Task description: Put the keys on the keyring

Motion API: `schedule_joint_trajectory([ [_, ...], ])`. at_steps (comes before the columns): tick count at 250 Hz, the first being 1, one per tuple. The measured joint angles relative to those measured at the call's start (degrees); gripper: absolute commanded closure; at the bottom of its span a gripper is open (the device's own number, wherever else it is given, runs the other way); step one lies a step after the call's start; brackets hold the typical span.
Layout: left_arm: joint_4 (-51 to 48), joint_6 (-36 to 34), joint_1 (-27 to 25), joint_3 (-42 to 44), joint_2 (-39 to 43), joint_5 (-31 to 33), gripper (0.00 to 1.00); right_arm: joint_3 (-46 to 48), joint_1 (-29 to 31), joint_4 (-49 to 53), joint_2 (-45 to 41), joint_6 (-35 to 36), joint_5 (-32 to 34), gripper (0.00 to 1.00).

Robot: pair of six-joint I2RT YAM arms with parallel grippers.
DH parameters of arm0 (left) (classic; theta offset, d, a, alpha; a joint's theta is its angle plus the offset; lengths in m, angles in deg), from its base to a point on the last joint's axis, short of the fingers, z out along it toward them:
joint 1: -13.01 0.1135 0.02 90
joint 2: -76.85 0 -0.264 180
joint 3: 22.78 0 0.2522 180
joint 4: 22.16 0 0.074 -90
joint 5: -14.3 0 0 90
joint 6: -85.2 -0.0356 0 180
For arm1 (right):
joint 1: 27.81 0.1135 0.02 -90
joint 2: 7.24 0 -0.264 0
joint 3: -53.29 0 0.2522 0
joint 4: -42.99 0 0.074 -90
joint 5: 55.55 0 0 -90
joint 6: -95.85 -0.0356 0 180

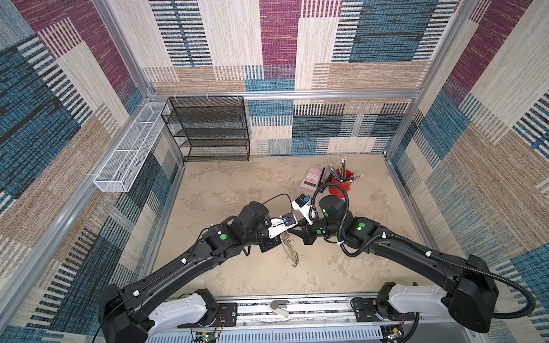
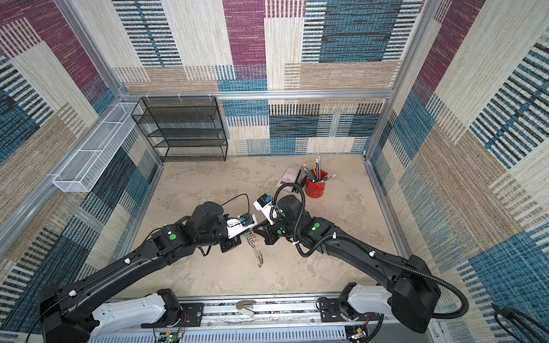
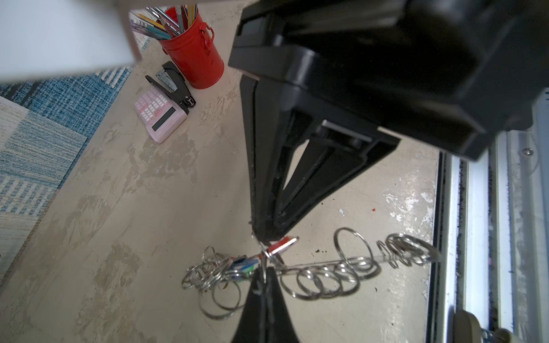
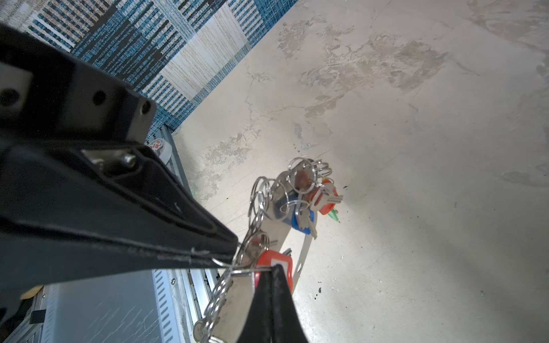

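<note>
In both top views the keyring [image 1: 290,251] [image 2: 258,251], a grey band edged with silver split rings, hangs above the table between my two grippers. My left gripper [image 3: 264,274] is shut on one split ring [image 3: 262,261] of it. My right gripper [image 4: 274,268] is shut on a thin ring wire [image 4: 249,270] directly in front of a red-tagged key [image 4: 271,259]. The two tips nearly touch. Further along the band [image 4: 277,230] hang keys with blue [image 4: 300,224], red [image 4: 326,205] and green [image 4: 335,216] tags.
A red cup of pencils [image 1: 341,185], a pink calculator [image 1: 310,178] and a black stapler [image 3: 175,86] stand at the back right. A black mesh shelf [image 1: 208,130] and a white wire basket [image 1: 127,154] sit along the back left walls.
</note>
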Motion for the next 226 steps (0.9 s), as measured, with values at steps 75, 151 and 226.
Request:
schedule_joint_trajectory([
  [75, 1.3, 1.2, 0.0, 1.9, 2.1, 0.1, 1.00, 0.1, 0.1, -0.6, 0.6, 0.0, -1.0, 1.00],
  [151, 3.8, 1.9, -0.7, 4.3, 4.3, 0.2, 1.00, 0.2, 0.2, -1.6, 1.2, -0.3, -1.9, 1.00],
  [226, 4.4, 1.7, -3.8, 3.9, 1.8, 3.7, 1.00, 0.0, 0.1, 0.1, 1.3, -0.5, -1.6, 1.00],
])
